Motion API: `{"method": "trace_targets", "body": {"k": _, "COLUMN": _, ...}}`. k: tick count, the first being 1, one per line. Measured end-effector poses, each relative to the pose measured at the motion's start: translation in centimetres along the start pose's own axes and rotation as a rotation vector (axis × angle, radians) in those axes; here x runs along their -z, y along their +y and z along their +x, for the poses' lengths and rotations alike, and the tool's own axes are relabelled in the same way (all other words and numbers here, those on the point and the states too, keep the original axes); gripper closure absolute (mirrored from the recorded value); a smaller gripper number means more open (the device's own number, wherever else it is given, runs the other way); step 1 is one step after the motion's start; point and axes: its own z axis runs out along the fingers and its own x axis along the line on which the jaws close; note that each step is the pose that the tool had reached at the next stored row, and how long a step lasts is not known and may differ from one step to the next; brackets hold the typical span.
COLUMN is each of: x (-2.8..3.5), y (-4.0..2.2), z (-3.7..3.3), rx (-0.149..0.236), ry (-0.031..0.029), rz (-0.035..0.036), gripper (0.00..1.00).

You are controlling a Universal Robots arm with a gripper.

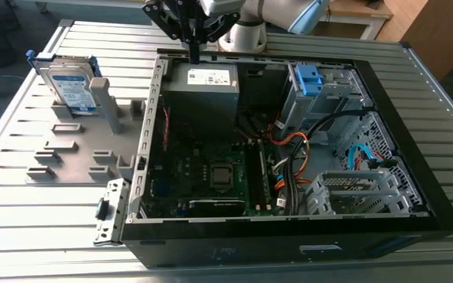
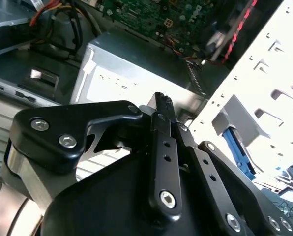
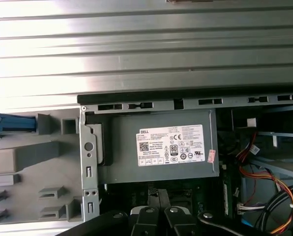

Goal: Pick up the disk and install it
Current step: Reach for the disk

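The disk, a silver drive with a white-and-blue label in a blue bracket, stands on edge in a grey holder plate at the exterior view's left, outside the computer case. The first wrist view catches the blue bracket's edge. My gripper hangs over the case's far left corner, above the power supply, well to the right of the disk. Its black fingers are shut with nothing between them; they also show in the first wrist view.
The open black computer case fills the middle of the ribbed metal table. Inside are a grey power supply, the motherboard, orange cables, a bay with a blue latch and a metal drive cage.
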Motion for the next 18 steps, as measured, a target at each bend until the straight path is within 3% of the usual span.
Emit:
{"method": "trace_targets", "body": {"k": 10, "x": 0.05, "y": -0.15, "z": 2.02, "rx": 0.0, "ry": -0.0001, "rz": -0.0001, "gripper": 0.89}}
{"method": "trace_targets", "body": {"k": 18, "x": 0.08, "y": -0.24, "z": 3.2, "rx": 0.0, "ry": 0.0, "rz": 0.0, "gripper": 0.89}}
